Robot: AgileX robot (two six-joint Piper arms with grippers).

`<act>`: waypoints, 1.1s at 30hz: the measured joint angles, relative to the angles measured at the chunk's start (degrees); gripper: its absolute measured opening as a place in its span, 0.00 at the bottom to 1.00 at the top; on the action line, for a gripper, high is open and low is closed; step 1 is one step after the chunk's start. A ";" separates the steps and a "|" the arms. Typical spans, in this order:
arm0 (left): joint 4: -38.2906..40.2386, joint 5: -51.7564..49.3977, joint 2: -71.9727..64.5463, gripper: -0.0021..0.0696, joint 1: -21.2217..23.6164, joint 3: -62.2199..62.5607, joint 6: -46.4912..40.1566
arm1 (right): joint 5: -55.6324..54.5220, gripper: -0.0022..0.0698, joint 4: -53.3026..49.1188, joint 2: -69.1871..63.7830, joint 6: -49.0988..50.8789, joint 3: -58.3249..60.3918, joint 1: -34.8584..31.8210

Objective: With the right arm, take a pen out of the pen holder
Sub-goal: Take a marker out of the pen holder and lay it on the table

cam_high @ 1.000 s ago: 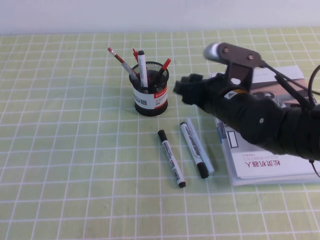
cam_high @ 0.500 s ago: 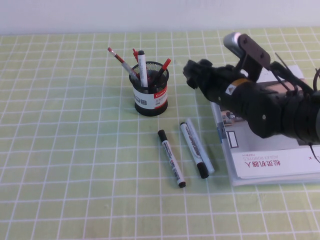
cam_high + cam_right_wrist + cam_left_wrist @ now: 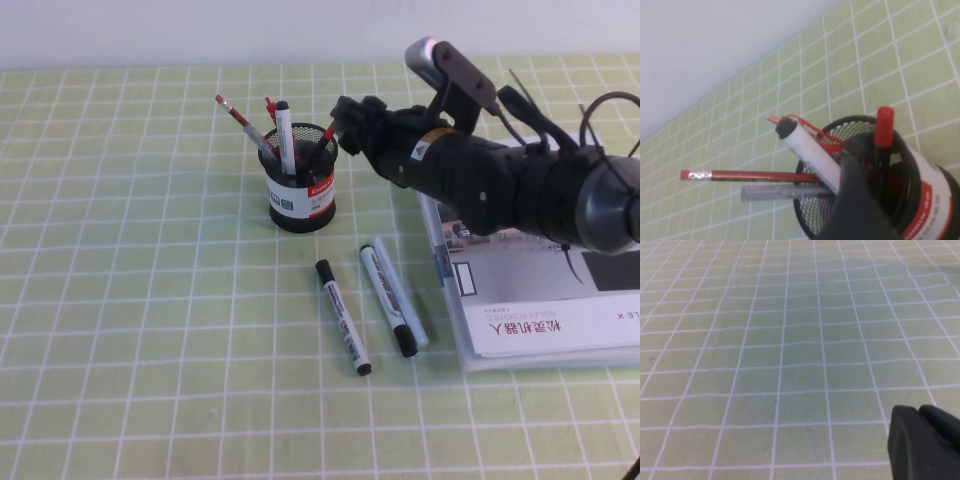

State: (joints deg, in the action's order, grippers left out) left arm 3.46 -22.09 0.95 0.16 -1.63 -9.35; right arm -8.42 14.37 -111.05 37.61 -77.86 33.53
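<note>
Fingers (image 3: pixel 854 200) spread, right gripper (image 3: pixel 349 126) at pen holder (image 3: pixel 303 207) | 5 pens (image 3: pixel 285 132) inside | 2 markers (image 3: pixel 343 331) near | left gripper (image 3: pixel 924 442) above mat (image 3: pixel 790 340)

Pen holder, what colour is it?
Pen holder: black, with white and red label; best in high view. Right gripper beside it, left gripper over mat.

Bright even light, faint soft shadows, near foreground blurred

The right arm (image 3: pixel 500 185) stretches left across the far side, with the right gripper (image 3: pixel 348 127) apparently spread wide. The left gripper (image 3: pixel 922 440), barely seen, hangs low.
</note>
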 joint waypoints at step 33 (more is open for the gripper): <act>0.00 0.00 0.00 0.02 0.00 0.00 0.00 | -1.79 0.47 1.65 -9.27 -3.61 -10.13 1.13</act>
State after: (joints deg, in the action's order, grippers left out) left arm 3.46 -22.09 0.95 0.16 -1.63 -9.35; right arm -10.22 16.02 -120.32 34.00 -87.99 34.66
